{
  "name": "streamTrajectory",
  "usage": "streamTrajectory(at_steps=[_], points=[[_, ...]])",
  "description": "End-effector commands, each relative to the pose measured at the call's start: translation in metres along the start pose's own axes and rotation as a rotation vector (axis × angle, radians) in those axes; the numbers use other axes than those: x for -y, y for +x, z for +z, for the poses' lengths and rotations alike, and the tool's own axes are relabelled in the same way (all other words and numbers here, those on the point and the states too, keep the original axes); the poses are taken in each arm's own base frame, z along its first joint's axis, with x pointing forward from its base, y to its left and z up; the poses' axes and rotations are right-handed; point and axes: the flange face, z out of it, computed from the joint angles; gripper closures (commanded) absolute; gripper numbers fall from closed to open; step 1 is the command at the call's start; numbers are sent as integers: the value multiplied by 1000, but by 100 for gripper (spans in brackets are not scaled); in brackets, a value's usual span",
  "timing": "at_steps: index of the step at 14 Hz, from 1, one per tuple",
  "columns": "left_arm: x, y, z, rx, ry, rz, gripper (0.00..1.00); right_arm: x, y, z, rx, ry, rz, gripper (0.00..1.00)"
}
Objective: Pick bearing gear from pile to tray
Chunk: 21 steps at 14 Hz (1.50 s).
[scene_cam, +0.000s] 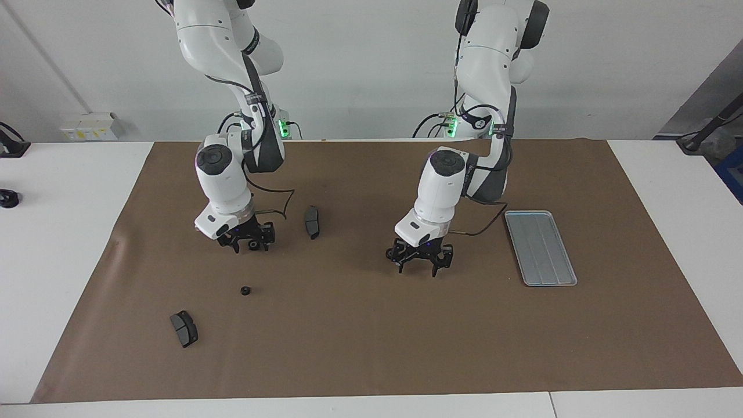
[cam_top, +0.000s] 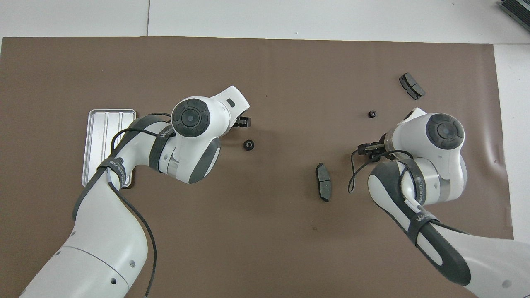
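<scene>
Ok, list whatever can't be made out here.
- Overhead: the left arm covers part of the tray.
- Facing: whether the left gripper touches the gear beside it is too small to tell.

**Setting: robotics laboratory workcell**

The location is a robotics laboratory or test cell, not a domestic or retail space. Indicators:

- Two white industrial-style robot arms (scene_cam: pixel 223 174) (scene_cam: pixel 458 174) are mounted at one edge of a white surface (scene_cam: pixel 69 232), with exposed cabling strapped along their links.
- A brown mat (scene_cam: pixel 371 337) covers most of the surface as a defined work area.
- Green status lights (scene_cam: pixel 282 129) glow at the arm bases, beside the edge of the mat nearest the robots.
- A plain white wall (scene_cam: pixel 360 69) stands directly past that same mat edge, bare of decoration.
- A wall socket box (scene_cam: pixel 92 126) sits near the mat corner at the right arm's end.
</scene>
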Motion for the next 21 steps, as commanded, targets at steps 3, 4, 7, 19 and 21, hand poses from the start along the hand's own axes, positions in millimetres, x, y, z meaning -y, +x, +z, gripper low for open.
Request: streamTrajectory(at_steps=[3,4,7,19,21], points=[[-1,-14,9,-47,-19,-3,39,-4,-12,3,3,7,-22,31],[-2,-15,9,-48,-21,-2,39,-4,-12,3,3,7,-22,31],[-2,-16,10,-48,-21,-2,39,-4,-14,4,8,13,-15,31],[-9,-3,-2,-57,-69,-57,38,-3,-24,6,71,13,-15,36],[-10,-4,-1,-55,-72,-58,38,-2,-24,5,68,13,-16,36]])
